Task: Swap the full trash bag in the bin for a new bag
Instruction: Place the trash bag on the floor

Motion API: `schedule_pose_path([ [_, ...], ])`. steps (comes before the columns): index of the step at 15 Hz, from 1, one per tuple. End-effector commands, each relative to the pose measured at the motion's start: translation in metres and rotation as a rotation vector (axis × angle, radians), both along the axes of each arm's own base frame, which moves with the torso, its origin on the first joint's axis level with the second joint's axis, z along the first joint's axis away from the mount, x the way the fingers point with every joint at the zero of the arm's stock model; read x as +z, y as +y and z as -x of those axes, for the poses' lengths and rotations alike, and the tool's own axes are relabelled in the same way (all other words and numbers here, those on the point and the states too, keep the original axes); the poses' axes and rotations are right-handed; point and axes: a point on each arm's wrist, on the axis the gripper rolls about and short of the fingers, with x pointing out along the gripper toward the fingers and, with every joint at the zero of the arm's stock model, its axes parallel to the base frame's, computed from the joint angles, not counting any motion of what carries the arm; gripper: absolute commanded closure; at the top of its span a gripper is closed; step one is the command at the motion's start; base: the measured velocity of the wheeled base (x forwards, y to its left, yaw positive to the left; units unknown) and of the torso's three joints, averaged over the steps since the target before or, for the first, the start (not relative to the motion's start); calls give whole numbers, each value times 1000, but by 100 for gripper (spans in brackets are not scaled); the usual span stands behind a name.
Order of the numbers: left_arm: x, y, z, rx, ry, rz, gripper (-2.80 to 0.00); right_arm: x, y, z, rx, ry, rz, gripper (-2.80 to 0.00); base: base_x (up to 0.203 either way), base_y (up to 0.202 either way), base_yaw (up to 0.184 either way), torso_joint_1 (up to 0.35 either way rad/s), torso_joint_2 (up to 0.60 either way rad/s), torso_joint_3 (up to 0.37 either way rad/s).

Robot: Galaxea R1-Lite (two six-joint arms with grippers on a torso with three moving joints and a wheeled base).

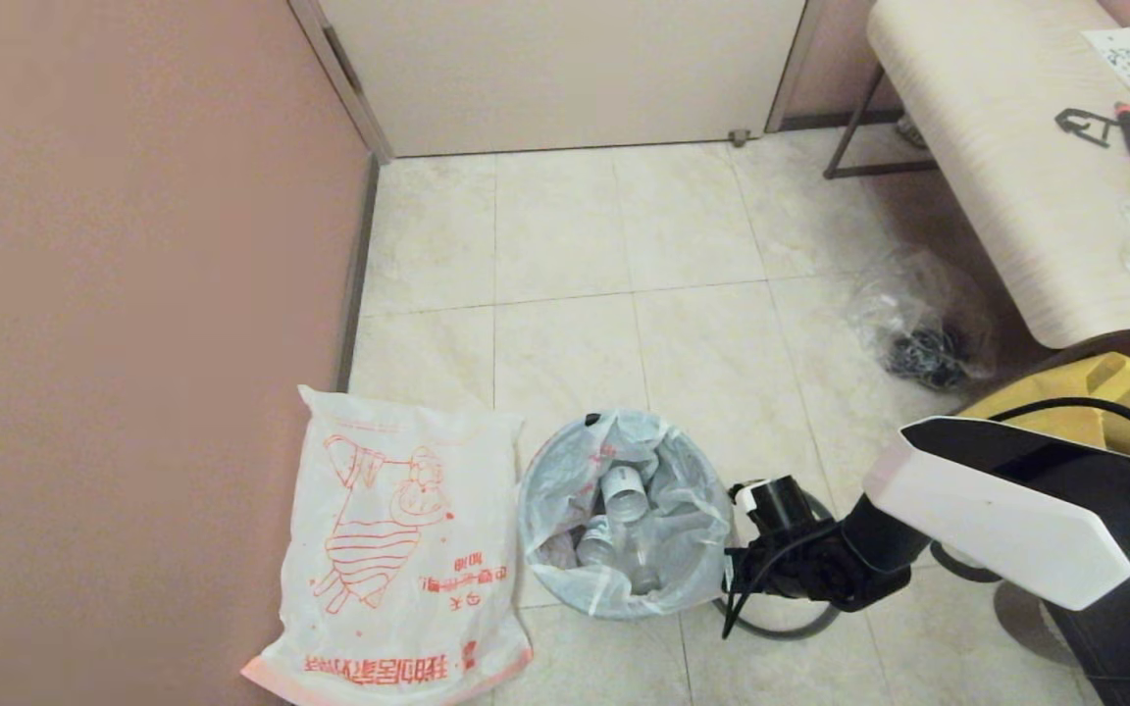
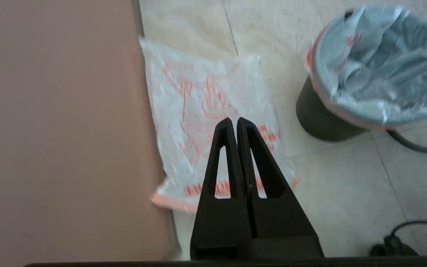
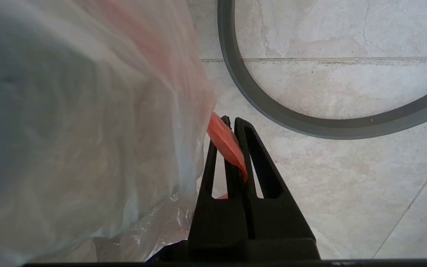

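The bin (image 2: 321,118) is a small black pail on the tiled floor, lined with the full trash bag (image 1: 624,515), white and bulging with clear bottles. My right gripper (image 3: 232,120) is at the bin's right side (image 1: 734,574), shut on the bag's pink-orange rim band (image 3: 224,142). The thin dark-grey ring (image 3: 310,126) lies loose on the floor to the right of the bin. Left of the bin, flat against the wall, is the new bag (image 1: 398,559) with its red cartoon. My left gripper (image 2: 234,120) hovers shut and empty above that bag (image 2: 206,104); the head view does not show it.
A pink wall (image 1: 133,294) runs along the left and a door (image 1: 565,69) closes the far end. A clear bag of dark items (image 1: 918,333) lies by a pale bench (image 1: 997,167). A yellow tote (image 1: 1114,382) stands at the right, behind my right arm.
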Motion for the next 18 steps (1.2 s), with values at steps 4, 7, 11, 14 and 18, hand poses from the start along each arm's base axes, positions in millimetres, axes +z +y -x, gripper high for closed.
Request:
schedule_pose_path([
  [4, 93, -2, -49, -91, 109, -83, 0, -1, 0, 0, -1, -1, 0, 0, 0, 0, 0, 0, 0, 0],
  [7, 107, -15, -122, -273, 316, -192, 0, -1, 7, 3, 18, 1, 0, 0, 0, 0, 0, 0, 0, 0],
  [11, 66, -84, -232, -395, 637, -254, 0, -1, -1, 0, -3, 1, -1, 0, 0, 0, 0, 0, 0, 0],
  [14, 14, -135, -295, -394, 756, -275, -280, -1, -1, 0, -2, 1, -2, 0, 0, 0, 0, 0, 0, 0],
  [18, -27, -183, -350, -367, 733, -258, -280, -2, -1, 0, -1, 2, -1, 0, 0, 0, 0, 0, 0, 0],
])
